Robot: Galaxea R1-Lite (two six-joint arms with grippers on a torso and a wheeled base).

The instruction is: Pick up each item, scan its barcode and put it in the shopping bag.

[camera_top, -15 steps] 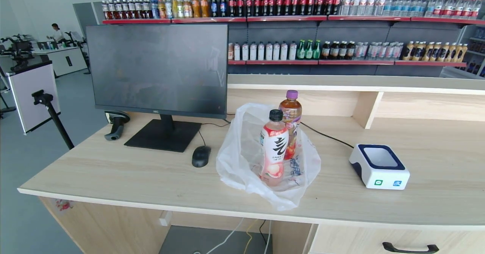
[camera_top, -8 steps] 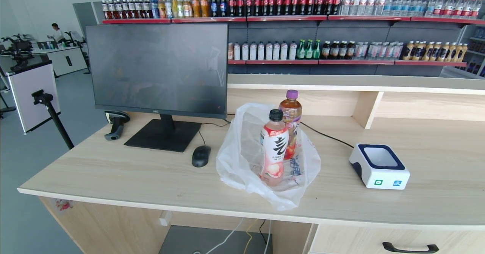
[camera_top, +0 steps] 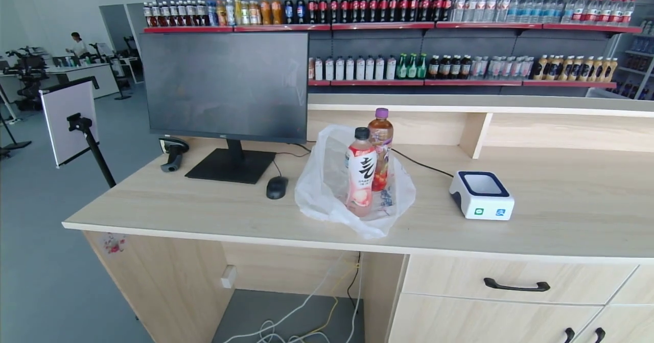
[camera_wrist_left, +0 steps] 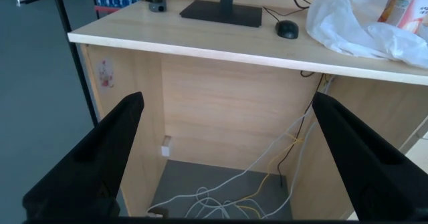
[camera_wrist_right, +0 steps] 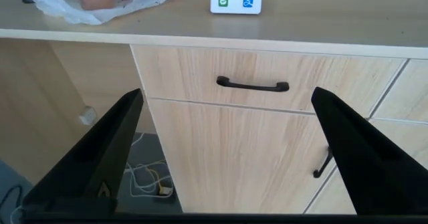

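1. the wooden counter spans your head view, and every task item stands on its top.
2. the dark monitor stands at the counter's back left.
3. the shopping bag, clear plastic, sits open at mid-counter, just right of the monitor's stand.
4. your left gripper hangs low before the counter's open bay, fingers spread wide with nothing between them. your right gripper faces the drawer front, likewise spread wide and holding nothing.
5. two bottles stand upright inside the bag. the black-capped bottle is nearer you and the purple-capped bottle is close behind it. whether they touch cannot be told.
6. the barcode scanner, a white box with a dark-rimmed window, rests right of the bag and apart from it.
7. the mouse lies just left of the bag.
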